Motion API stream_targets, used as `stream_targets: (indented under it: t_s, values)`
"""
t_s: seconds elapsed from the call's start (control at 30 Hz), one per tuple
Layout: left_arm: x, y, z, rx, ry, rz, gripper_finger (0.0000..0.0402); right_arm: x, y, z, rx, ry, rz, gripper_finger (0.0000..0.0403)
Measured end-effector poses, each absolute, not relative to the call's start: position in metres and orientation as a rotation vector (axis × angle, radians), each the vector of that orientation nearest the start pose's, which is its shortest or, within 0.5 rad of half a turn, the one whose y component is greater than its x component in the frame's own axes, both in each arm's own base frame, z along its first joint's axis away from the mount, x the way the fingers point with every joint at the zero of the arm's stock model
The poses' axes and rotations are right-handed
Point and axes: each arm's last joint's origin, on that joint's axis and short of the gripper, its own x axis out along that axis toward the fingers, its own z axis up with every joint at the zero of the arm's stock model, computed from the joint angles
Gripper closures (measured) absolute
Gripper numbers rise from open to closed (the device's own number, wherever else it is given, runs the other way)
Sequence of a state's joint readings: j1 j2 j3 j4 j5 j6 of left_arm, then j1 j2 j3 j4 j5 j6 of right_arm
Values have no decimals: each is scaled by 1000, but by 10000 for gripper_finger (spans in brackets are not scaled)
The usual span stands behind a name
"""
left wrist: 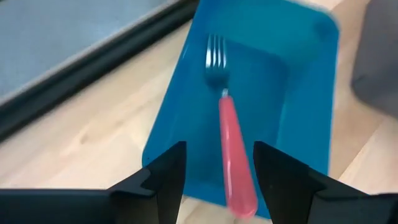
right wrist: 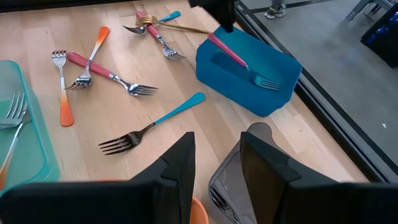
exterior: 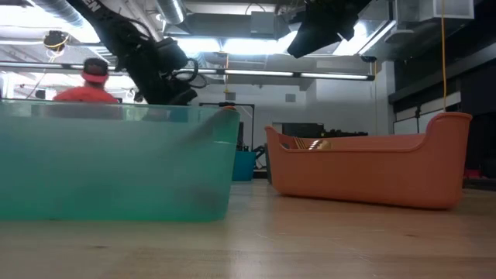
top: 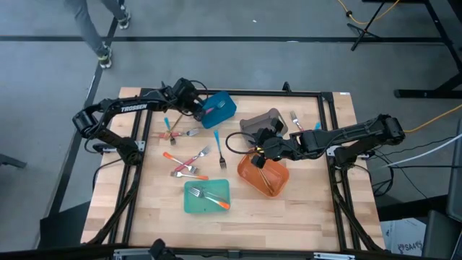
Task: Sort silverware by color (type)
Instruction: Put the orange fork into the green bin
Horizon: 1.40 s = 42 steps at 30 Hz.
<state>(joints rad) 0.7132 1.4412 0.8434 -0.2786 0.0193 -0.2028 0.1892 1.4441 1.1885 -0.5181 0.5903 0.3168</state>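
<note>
Over the blue plastic bin point(top: 219, 109) at the far side of the wooden table point(top: 303, 209), the left gripper point(left wrist: 214, 180) hovers with its fingers spread open and empty. A pink-handled fork with silver tines point(left wrist: 225, 124) lies in that bin, its handle end resting up on the rim; it looks just released.

Progress, as judged from the present layout:
- Blue bin: one pink-handled fork placed.
- Teal translucent plastic bin point(top: 207, 197) at the near side: an orange-handled fork point(top: 210, 198) lies in it.
- Orange plastic bin point(top: 264, 175): thin gold-coloured utensils appear inside; their number cannot be told.
- Grey plastic bin point(top: 261, 122): contents cannot be told.

Remaining on the table: a blue-handled fork point(right wrist: 152, 126) between the blue and orange bins, a crossed cluster of pink- and orange-handled forks point(right wrist: 93, 65) left of centre, a further cluster with gold and blue pieces point(right wrist: 155, 25) near the left arm, and one or two utensils point(top: 295, 119) beside the grey bin. Roughly half or more of the sorting is still to be done.

The right gripper point(right wrist: 214, 165) hangs above the orange and grey bins, fingers partly apart, with nothing visible between them.

Legible writing: "TROSSEN" in white on the left arm point(top: 133, 107). No other label can be read.
</note>
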Motion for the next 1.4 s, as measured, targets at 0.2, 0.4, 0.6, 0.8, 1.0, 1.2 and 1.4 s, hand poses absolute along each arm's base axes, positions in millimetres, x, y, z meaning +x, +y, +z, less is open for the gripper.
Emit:
stream_targets:
  t_s: [0.2, 0.4, 0.6, 0.8, 1.0, 1.2, 1.4]
  values:
    - [227, 188, 227, -494, 710, 671, 221, 302, 41, 297, 4, 649, -487, 288]
    - [244, 173, 250, -525, 711, 480, 221, 302, 43, 297, 19, 660, -451, 288]
    - [256, 145, 261, -512, 839, 405, 221, 303, 44, 296, 36, 673, -410, 288]
    - [265, 103, 256, -491, 990, 359, 221, 303, 44, 296, 29, 675, -407, 288]
    - [267, 64, 251, -462, 1112, 395, 221, 303, 44, 296, 28, 675, -407, 288]
    - [265, 36, 246, -424, 1175, 475, 221, 303, 44, 296, 27, 676, -407, 288]
    - [255, 18, 221, -405, 1262, 475, 221, 302, 44, 296, 25, 681, -407, 288]
